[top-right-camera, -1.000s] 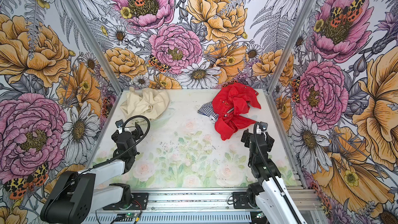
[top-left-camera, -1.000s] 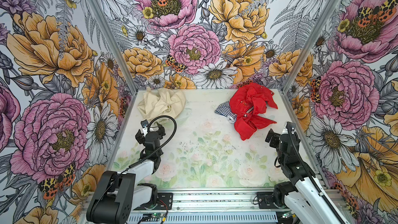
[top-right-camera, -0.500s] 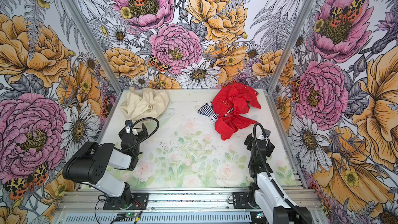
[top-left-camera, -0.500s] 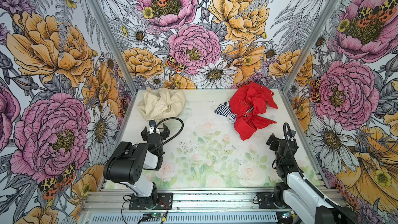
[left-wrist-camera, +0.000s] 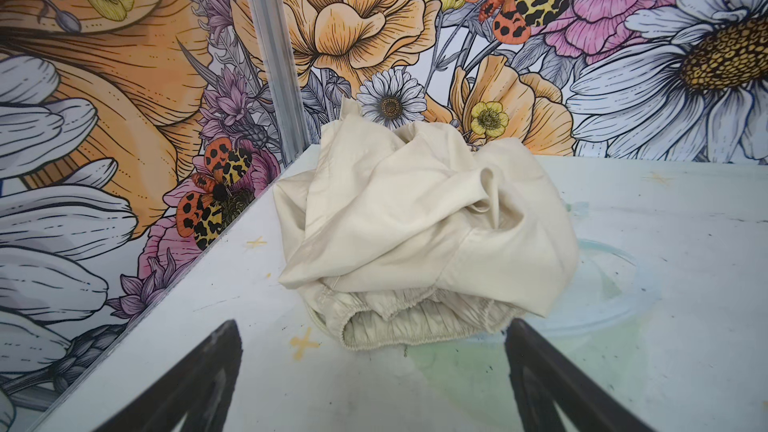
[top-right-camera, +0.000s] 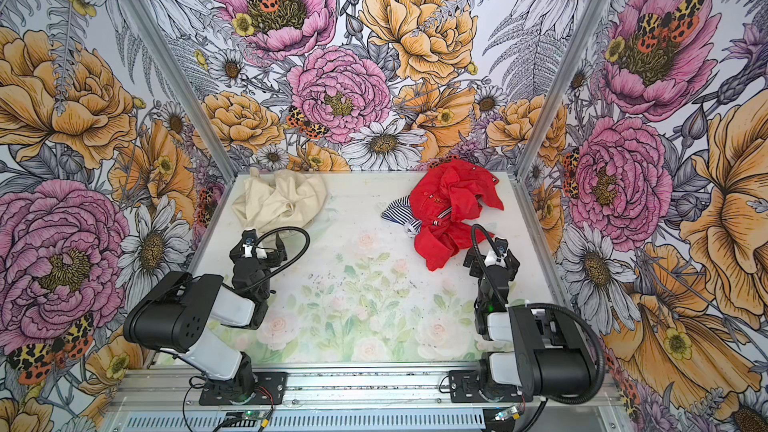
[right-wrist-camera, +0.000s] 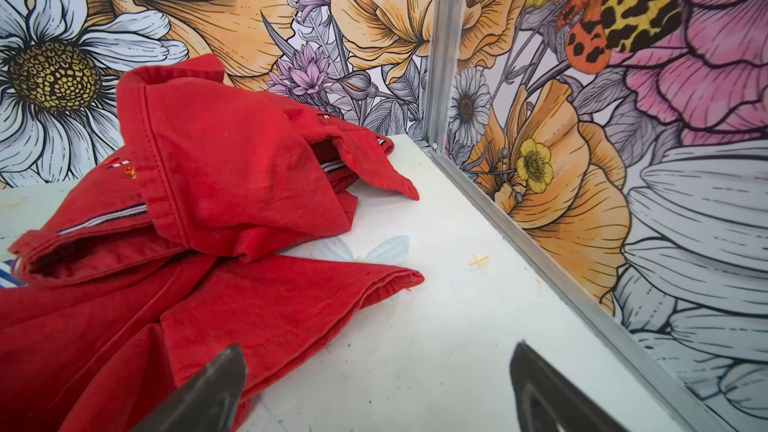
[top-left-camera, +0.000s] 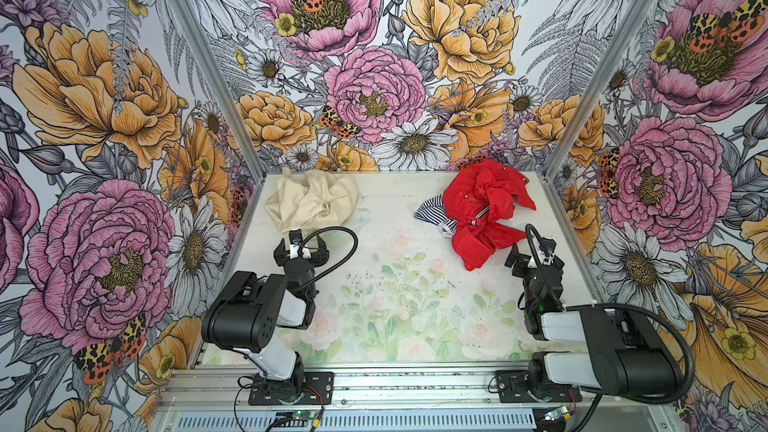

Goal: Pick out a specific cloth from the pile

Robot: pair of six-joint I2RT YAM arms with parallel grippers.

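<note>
Cloth (top-left-camera: 311, 201) apart; striped piece (top-left-camera: 428, 211) seemingly under jacket (top-left-camera: 478, 201).

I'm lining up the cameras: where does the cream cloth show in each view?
Top view: cream cloth in the far left corner of the table.
Top view: cloth in the same far left corner.
Left wrist view: crumpled in the middle.
Right wrist view: not in it; only the red jacket and a sliver of the striped piece.
Shared landmark: the aluminium corner post beside the cloth.

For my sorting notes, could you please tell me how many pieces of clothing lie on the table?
3: the cream cloth alone at the far left; the red jacket at the far right; a striped piece tucked under its left edge. More could hide beneath the jacket.
</note>
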